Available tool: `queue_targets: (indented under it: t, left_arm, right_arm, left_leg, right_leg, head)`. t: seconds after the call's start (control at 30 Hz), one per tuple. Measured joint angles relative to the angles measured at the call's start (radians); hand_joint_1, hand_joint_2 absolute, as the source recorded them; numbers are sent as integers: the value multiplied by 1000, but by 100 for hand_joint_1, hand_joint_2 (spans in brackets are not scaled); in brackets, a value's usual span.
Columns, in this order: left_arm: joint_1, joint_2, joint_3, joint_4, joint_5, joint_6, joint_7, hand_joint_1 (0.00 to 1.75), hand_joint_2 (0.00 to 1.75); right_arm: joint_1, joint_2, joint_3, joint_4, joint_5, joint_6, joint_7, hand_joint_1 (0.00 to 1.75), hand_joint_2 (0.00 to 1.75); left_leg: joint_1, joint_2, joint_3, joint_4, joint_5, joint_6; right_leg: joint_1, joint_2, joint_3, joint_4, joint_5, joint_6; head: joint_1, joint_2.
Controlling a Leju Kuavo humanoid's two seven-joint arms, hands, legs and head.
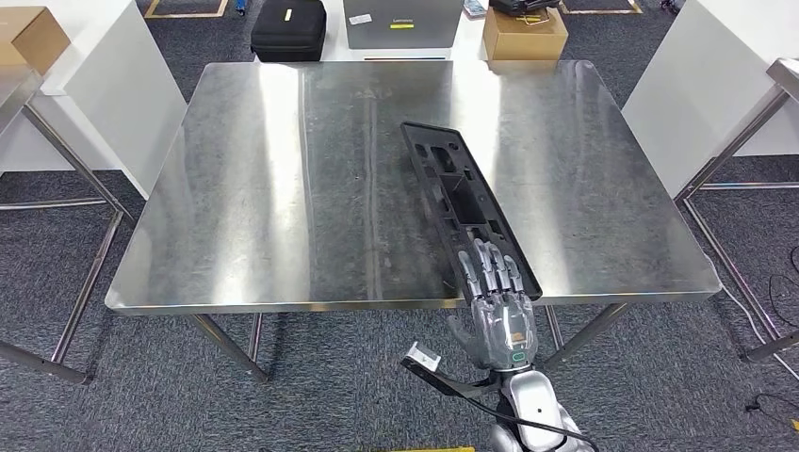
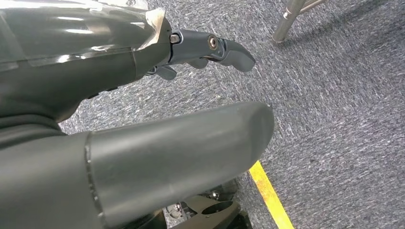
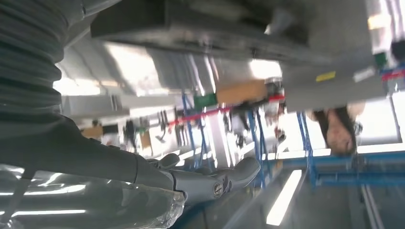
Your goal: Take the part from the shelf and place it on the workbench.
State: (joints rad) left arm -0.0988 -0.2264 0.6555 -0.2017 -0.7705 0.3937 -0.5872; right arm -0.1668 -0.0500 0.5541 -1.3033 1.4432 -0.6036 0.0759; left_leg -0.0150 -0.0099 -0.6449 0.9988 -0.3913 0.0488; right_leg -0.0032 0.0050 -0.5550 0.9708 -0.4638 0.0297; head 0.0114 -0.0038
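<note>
Black moulded plastic, matt and ribbed with rectangular cut-outs and raised walls, makes up the part (image 1: 464,202), a long narrow panel with rounded corners. It lies flat on the surface (image 1: 283,188), right of centre in the head view. Its long axis runs on a slant from the upper middle of the frame down toward the lower right, so its far end points at the back edge of the surface and its near end reaches the front edge.

The right robot hand (image 1: 497,311), silver and grey with jointed metallic fingers (image 1: 490,268), is at that near end. Its fingers are stretched forward over the top of the part's near end without touching it, while the palm sits just off the front edge. In the right wrist view the grey thumb and fingers (image 3: 224,179) show against a blurred, upside-down view of the room.

The left robot hand (image 2: 210,50) hangs low over grey, coarse-woven carpet (image 2: 334,105), its dark fingers loosely curled with nothing in them.

The surface itself is brushed stainless steel, scuffed and streaked with reflections, on tubular metal legs. Beyond its far edge, at the top of the head view, sit a black soft case (image 1: 288,28), a grey laptop (image 1: 403,23) and a brown cardboard box (image 1: 524,38).
</note>
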Motion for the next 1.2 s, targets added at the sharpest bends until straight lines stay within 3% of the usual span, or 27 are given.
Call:
queue_targets:
  t: [0.13, 0.43, 0.5, 0.57, 0.67, 0.73, 0.83, 0.97, 1.1, 1.2]
  left_arm:
    - [6, -1, 7, 0, 6, 0, -10, 0, 0]
    - [13, -1, 29, 0, 12, -5, -18, 0, 0]
    - [13, -1, 29, 0, 5, -7, -13, 0, 0]
    - [13, -1, 29, 0, -2, -9, -8, 0, 0]
    - [13, -1, 29, 0, -11, -9, -6, 0, 0]
    - [13, -1, 29, 0, -15, -8, -5, 0, 0]
    - [13, 0, 31, 0, -18, -6, -4, 0, 0]
    - [12, 0, 42, 2, -26, -3, -5, 0, 0]
    - [12, 1, 48, 2, -33, 3, -3, 0, 0]
    - [13, 1, 50, 2, -35, 7, 3, 0, 0]
  right_arm:
    - [72, -7, -105, -89, 69, -57, 4, 0, 175]
    - [232, 26, -426, -336, 73, -58, -126, 0, 175]
    - [249, 66, -515, -381, 25, -58, -248, 0, 175]
    - [252, 130, -645, -412, -72, -58, -451, 0, 175]
    - [244, 222, -896, -402, -331, -58, -699, 0, 175]
    - [236, 254, -1051, -358, -488, -58, -750, 0, 175]
    - [216, 292, -1247, -263, -521, -58, -763, 0, 175]
    - [202, 337, -1447, -115, -501, -58, -768, 0, 0]
    - [138, 349, -1677, 57, -366, -58, -753, 0, 0]
    - [108, 354, -1860, 165, -215, -58, -663, 0, 0]
  left_leg:
    - [0, -1, 1, 0, -1, 1]
    - [-1, -3, 1, 0, -3, 2]
    - [-1, -4, 2, 0, -4, 1]
    - [-1, -4, 3, 0, -5, 1]
    - [-1, -7, 4, 0, -5, 1]
    - [-1, -10, 4, 0, -5, 1]
    - [-2, -9, 7, 0, -8, 2]
    - [-3, -10, 11, 0, -11, 2]
    - [-3, -8, 15, 0, -14, 2]
    - [-3, -11, 17, 0, -15, 2]
  right_leg:
    - [0, -2, 0, 0, -2, 2]
    - [-1, -3, 5, 0, -3, 3]
    - [-2, -3, 2, 0, -5, 3]
    - [-2, -3, 2, 0, -6, 3]
    - [-3, -6, 4, -1, -7, 3]
    - [-3, -8, 6, -1, -8, 4]
    - [-3, -8, 8, -1, -10, 5]
    - [-4, -8, 13, -1, -13, 6]
    - [-4, -7, 15, -1, -15, 4]
    - [-4, -9, 20, -1, -18, 5]
  head:
    - [0, 0]
    - [1, 0]
    - [1, 0]
    - [0, 0]
    - [-1, 0]
    - [2, 0]
    - [5, 0]
    - [6, 0]
    - [4, 0]
    - [5, 0]
